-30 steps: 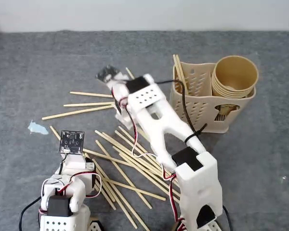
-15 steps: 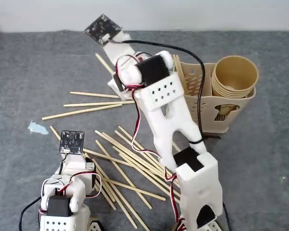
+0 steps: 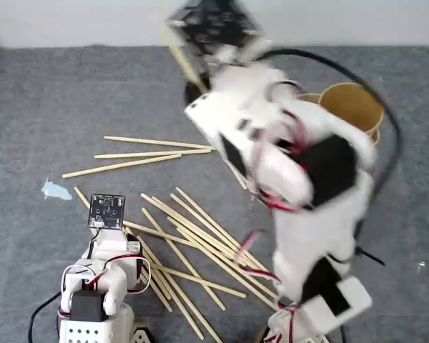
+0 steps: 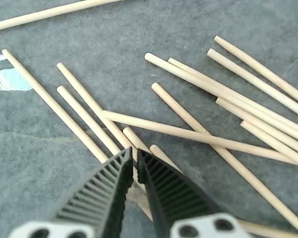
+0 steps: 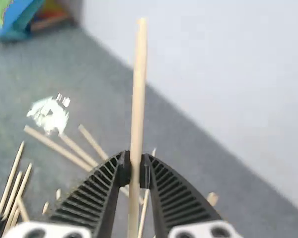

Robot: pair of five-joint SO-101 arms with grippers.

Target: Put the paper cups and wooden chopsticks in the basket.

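Clamping 1 chopstick (image 5: 138, 89), the right claw (image 5: 134, 161) holds it high above the table (image 3: 57, 93), stick running straight out past the fingertips; the basket (image 3: 309, 97), cups (image 3: 352, 107) stacked inside, sits near, partly under that arm.

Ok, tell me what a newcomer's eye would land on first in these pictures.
First, the right gripper, held high above the table and shut on a single wooden chopstick. Next, the loose scatter of chopsticks crisscrossed on the grey surface near the arms' bases. Behind the raised arm, at the far right, sits a stack of paper cups.
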